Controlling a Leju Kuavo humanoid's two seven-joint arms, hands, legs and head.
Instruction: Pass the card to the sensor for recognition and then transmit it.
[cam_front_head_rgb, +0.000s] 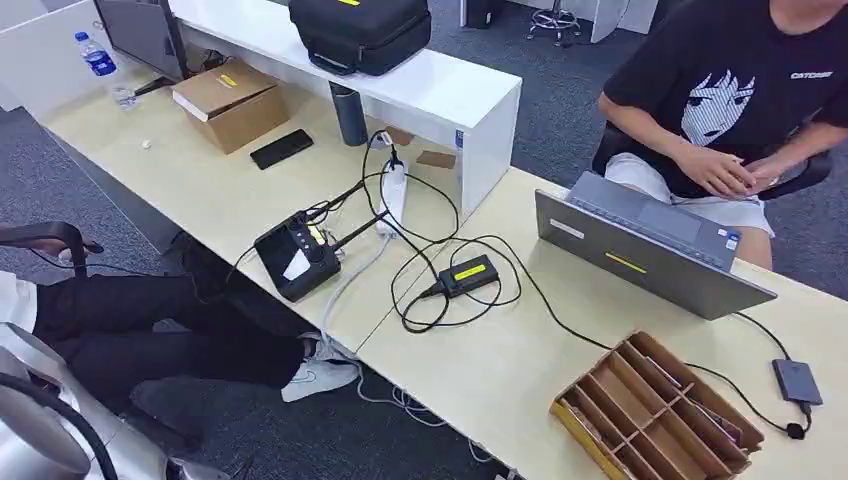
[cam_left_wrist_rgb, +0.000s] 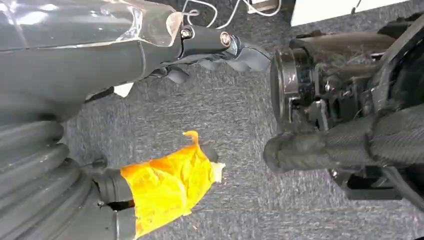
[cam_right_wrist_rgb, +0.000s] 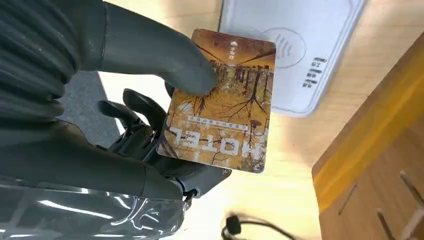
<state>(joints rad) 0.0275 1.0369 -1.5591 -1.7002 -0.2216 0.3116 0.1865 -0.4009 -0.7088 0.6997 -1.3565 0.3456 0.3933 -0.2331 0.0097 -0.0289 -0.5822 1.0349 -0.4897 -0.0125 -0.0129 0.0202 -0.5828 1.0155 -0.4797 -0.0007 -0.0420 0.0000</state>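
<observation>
Right hand (cam_right_wrist_rgb: 150, 125) pinches card (cam_right_wrist_rgb: 220, 100), thumb pressed on printed face, dark fingers behind; card hides fingertips. Card reads "HOTEL", inverted in frame; smaller print illegible. Card overlaps corner of white sensor (cam_right_wrist_rgb: 300, 55), upper right of frame, cut off at top edge; whether touching, cannot tell. Left hand (cam_left_wrist_rgb: 210, 47) over carpet, fingers curled, nothing held.

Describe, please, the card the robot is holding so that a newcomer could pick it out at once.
Start from the pale wooden table in the right wrist view, where a white reader with a wave symbol lies flat. Just in front of it, the right hand pinches the card under its thick grey thumb. It is the only orange-brown thing with bare trees and the word HOTEL printed on it.
</observation>
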